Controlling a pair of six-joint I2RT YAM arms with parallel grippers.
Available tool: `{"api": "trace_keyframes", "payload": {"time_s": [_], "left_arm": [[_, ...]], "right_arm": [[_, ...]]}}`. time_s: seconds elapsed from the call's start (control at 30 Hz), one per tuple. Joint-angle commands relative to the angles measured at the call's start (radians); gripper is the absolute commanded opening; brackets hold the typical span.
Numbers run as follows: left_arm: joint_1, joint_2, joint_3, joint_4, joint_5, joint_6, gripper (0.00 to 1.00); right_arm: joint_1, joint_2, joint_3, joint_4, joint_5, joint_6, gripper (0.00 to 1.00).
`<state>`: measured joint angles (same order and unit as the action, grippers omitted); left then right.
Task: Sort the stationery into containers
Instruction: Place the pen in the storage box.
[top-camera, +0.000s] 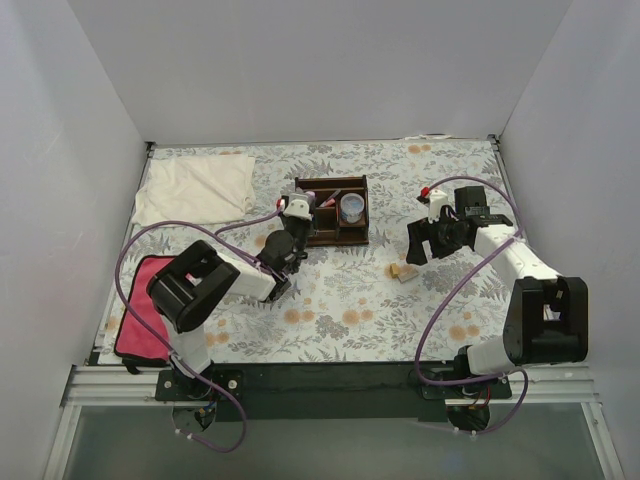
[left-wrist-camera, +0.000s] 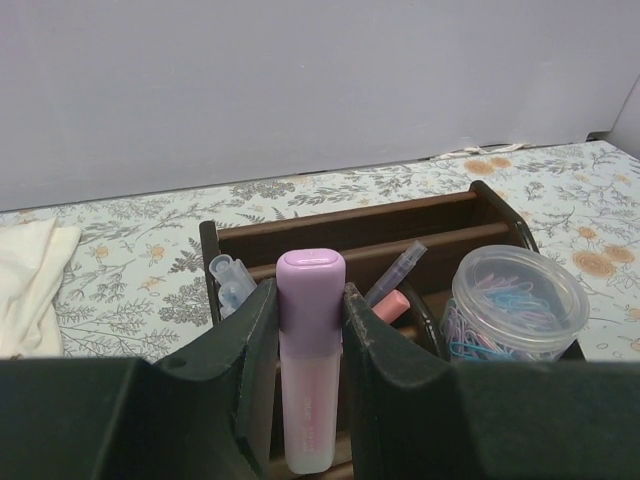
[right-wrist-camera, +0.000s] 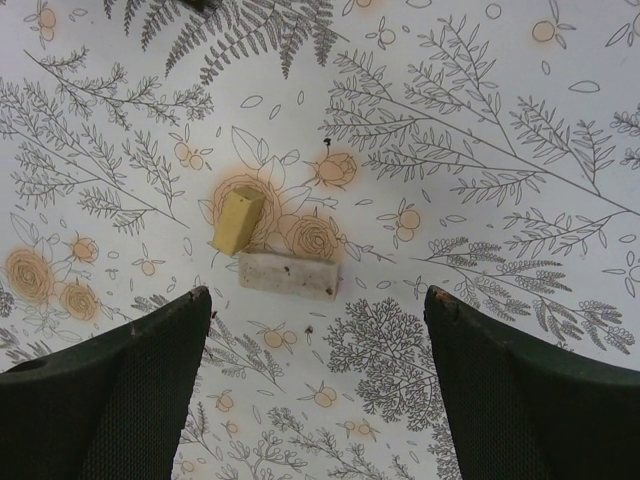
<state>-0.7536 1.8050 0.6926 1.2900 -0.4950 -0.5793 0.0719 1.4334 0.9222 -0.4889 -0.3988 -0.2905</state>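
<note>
My left gripper (left-wrist-camera: 310, 295) is shut on a pale pink highlighter with a purple cap (left-wrist-camera: 309, 350), held upright over the left part of the dark brown organiser (left-wrist-camera: 360, 225). The organiser holds a clear round tub of paper clips (left-wrist-camera: 515, 305), a purple pen (left-wrist-camera: 395, 272), a pink item (left-wrist-camera: 388, 306) and a pale blue pen (left-wrist-camera: 230, 275). In the top view the left gripper (top-camera: 297, 212) is at the organiser's (top-camera: 335, 232) left side. My right gripper (right-wrist-camera: 317, 300) is open above the table; a tan block (right-wrist-camera: 237, 220) and a whitish eraser (right-wrist-camera: 288, 274) lie just ahead of it, also shown in the top view (top-camera: 402, 270).
A white folded cloth (top-camera: 195, 187) lies at the back left. A flat magenta object (top-camera: 140, 310) lies at the left edge beside the left arm. White walls close in the floral table (top-camera: 350, 300) on three sides.
</note>
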Motion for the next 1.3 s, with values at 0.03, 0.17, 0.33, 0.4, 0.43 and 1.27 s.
{"api": "trace_keyframes", "payload": {"time_s": [0.03, 0.17, 0.33, 0.4, 0.43, 1.27], "left_arm": [[0.005, 0.019, -0.033, 0.089, 0.018, 0.016, 0.00], [0.002, 0.037, -0.044, 0.109, 0.033, 0.018, 0.00], [-0.003, 0.060, -0.035, 0.135, 0.033, 0.027, 0.00], [-0.006, 0.063, -0.025, 0.141, 0.032, 0.039, 0.00], [-0.006, 0.066, -0.022, 0.152, 0.023, 0.056, 0.00], [-0.046, 0.008, 0.016, 0.290, -0.043, 0.295, 0.64]], "right_arm": [[-0.004, -0.047, -0.031, 0.030, -0.023, 0.007, 0.91], [-0.003, -0.054, -0.031, 0.030, -0.023, 0.011, 0.91], [-0.004, -0.065, -0.046, 0.033, -0.028, 0.017, 0.91], [-0.004, -0.073, -0.054, 0.039, -0.028, 0.017, 0.91], [-0.004, -0.073, -0.062, 0.041, -0.029, 0.019, 0.91], [-0.004, -0.085, -0.045, 0.036, -0.049, 0.045, 0.92]]}}
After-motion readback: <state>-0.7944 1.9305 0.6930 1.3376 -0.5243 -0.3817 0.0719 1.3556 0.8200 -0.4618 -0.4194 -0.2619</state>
